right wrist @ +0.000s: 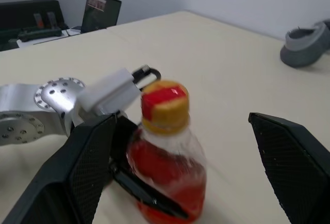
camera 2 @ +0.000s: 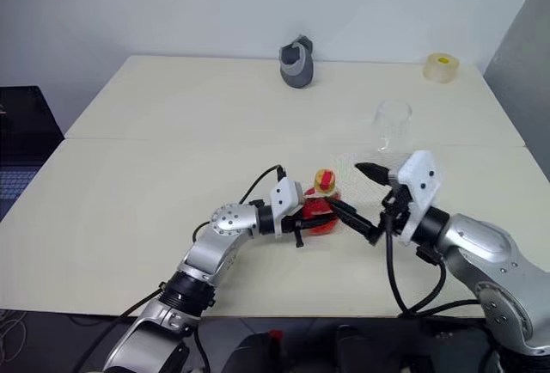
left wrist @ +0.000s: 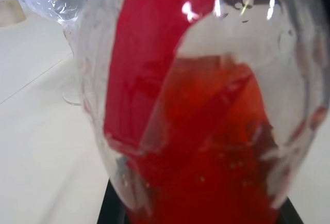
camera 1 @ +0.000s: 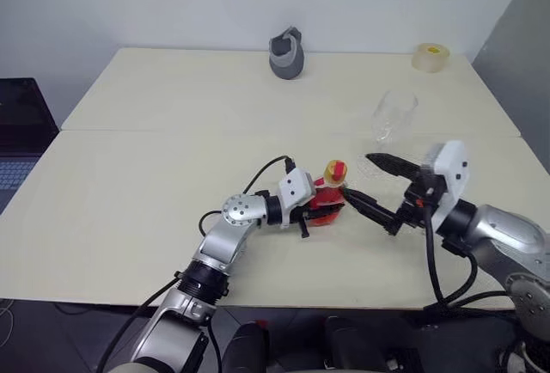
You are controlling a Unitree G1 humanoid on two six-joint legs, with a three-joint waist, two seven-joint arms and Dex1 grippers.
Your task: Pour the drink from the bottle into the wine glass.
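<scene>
My left gripper (camera 1: 322,210) clamps the capped bottle (camera 1: 330,194) upright; my right gripper (camera 1: 378,186), fingers apart, flanks it, wine glass (camera 1: 392,118) beyond.

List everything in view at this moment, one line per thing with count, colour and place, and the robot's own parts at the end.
table: one, cream, two tops joined by a seam, under everything.
bottle: one, clear with a yellow cap, upright near the front middle of the table, clamped by the left gripper.
drink: red-pink, inside the bottle.
wine glass: one, clear, upright, behind and to the right of the bottle.
grey cup-like object: one, grey, far middle of the table.
tape roll: one, pale yellow, far right corner.
laptop: one, dark, off the table's left edge.
left gripper: black fingers, shut on the bottle's body.
right gripper: black fingers, open, just right of the bottle's cap.
</scene>
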